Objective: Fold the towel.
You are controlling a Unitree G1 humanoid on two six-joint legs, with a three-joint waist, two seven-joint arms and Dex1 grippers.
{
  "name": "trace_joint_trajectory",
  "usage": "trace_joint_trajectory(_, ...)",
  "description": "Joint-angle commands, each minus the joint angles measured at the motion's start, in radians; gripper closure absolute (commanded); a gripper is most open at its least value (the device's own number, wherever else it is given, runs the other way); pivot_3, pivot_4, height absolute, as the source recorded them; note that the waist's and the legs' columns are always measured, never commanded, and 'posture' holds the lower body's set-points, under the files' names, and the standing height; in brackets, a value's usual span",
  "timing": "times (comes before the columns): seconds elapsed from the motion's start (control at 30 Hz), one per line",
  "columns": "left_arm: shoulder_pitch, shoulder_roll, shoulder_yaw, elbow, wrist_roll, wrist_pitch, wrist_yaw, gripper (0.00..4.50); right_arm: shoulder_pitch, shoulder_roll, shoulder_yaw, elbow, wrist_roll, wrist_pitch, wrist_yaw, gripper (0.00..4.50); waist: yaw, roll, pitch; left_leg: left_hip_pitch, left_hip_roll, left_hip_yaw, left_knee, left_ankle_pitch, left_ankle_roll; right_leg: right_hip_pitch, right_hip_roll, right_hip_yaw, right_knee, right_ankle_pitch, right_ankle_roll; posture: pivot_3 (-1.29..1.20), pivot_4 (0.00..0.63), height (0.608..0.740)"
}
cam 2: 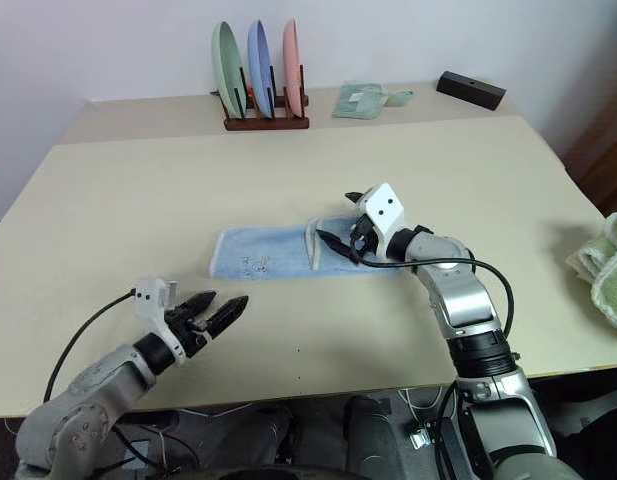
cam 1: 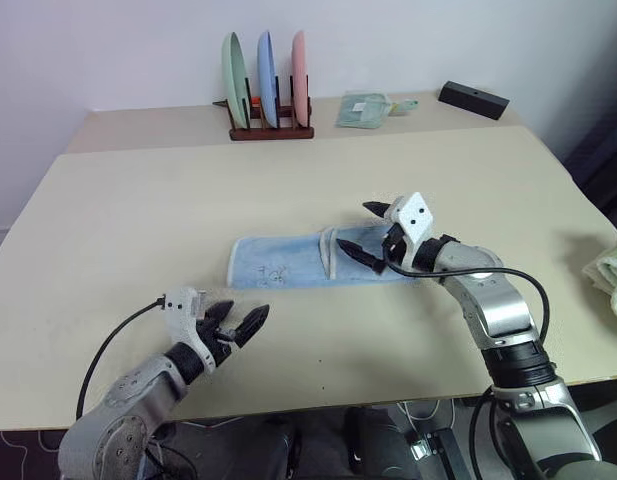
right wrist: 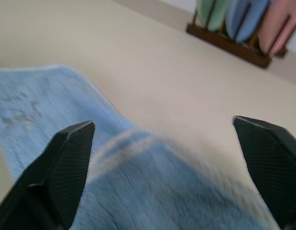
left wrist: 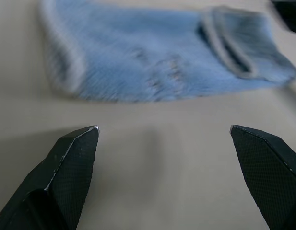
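Now the towel (cam 1: pixel 293 262) lies flat on the worktop (cam 1: pixel 138 220), its end flap doubled over beneath the right hand (cam 1: pixel 371 236), fingers spread apart above it; the left hand (cam 1: pixel 241 322), also spread, waits nearer me, seemingly letting the fold settle.

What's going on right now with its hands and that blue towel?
Both hands open, empty: left hand short of the towel, right hand over its folded-over end. Towel flat on table, partly folded. Nothing in the way.
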Motion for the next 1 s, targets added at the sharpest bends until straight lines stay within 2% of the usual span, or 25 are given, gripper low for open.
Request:
trace_joint_trajectory(0.03,-0.037,-0.036,0.049,0.008,-0.087,0.056,0.089,0.00,-0.013,0.000,-0.016,-0.051,0.013,-0.005,-0.001,0.06,-0.003,0.000,0.000,0.000,0.000,0.000,0.000,0.000,0.000,0.000,0.000,0.000,0.000,0.000,0.000,0.00,0.150,0.740)
trace_joint_trajectory(0.13,-0.160,-0.143,0.105,0.113,-0.168,0.063,0.230,0.00,0.006,0.004,0.002,-0.055,-0.009,-0.020,-0.012,0.06,0.002,0.000,0.000,0.000,0.000,0.000,0.000,0.000,0.000,0.000,0.000,0.000,0.000,0.000,0.000,0.00,0.150,0.740)
trace_joint_trajectory(0.3,-0.236,-0.134,0.084,0.182,-0.110,0.067,0.274,0.00,0.012,0.007,0.010,-0.065,-0.019,-0.026,-0.016,0.06,0.013,0.000,0.000,0.000,0.000,0.001,0.000,0.000,0.000,-0.001,0.000,0.001,0.000,0.000,0.000,0.00,0.150,0.740)
trace_joint_trajectory(0.43,-0.277,-0.149,0.128,0.221,-0.124,0.016,0.297,1.79,0.031,-0.002,0.003,-0.084,-0.027,-0.026,-0.028,0.00,0.019,0.000,0.000,0.000,0.000,0.001,0.000,0.000,0.000,-0.001,0.000,0.001,0.000,0.000,0.000,0.00,0.150,0.740)
trace_joint_trajectory(0.6,-0.281,-0.130,0.137,0.210,-0.131,-0.017,0.274,4.41,0.052,-0.008,-0.001,-0.111,-0.027,-0.016,-0.038,0.00,0.019,0.000,0.000,0.000,0.000,0.002,0.000,0.000,0.000,-0.001,0.000,0.001,0.000,0.000,0.000,0.00,0.150,0.740)
trace_joint_trajectory(0.73,-0.278,-0.051,0.139,0.175,-0.077,-0.080,0.213,4.47,0.082,-0.025,-0.013,-0.138,-0.016,0.010,-0.034,0.00,0.019,0.000,0.000,0.000,0.000,0.002,0.000,0.000,0.000,-0.001,0.000,0.001,0.000,0.000,0.000,0.00,0.150,0.740)
trace_joint_trajectory(0.83,-0.256,0.085,0.168,0.182,0.017,-0.161,0.129,4.47,0.134,-0.077,-0.038,-0.187,0.046,0.075,0.029,0.00,0.019,0.000,0.000,0.000,0.000,0.001,-0.001,0.000,0.000,-0.002,0.000,0.001,0.000,0.000,0.000,0.00,0.150,0.740)
trace_joint_trajectory(0.93,-0.259,0.183,0.214,0.207,0.042,-0.205,0.069,4.47,0.174,-0.127,-0.049,-0.214,0.076,0.091,0.082,0.00,0.019,0.000,0.000,0.000,0.000,0.002,-0.001,0.000,0.000,-0.002,0.000,0.001,-0.001,0.000,0.000,0.00,0.150,0.740)
trace_joint_trajectory(1.0,-0.269,0.263,0.198,0.189,0.063,-0.221,-0.007,4.47,0.185,-0.148,-0.052,-0.198,0.070,0.081,0.096,0.00,0.020,-0.001,0.000,0.000,0.000,0.001,-0.001,0.000,0.000,-0.001,0.000,0.001,0.000,0.000,0.000,0.00,0.150,0.740)
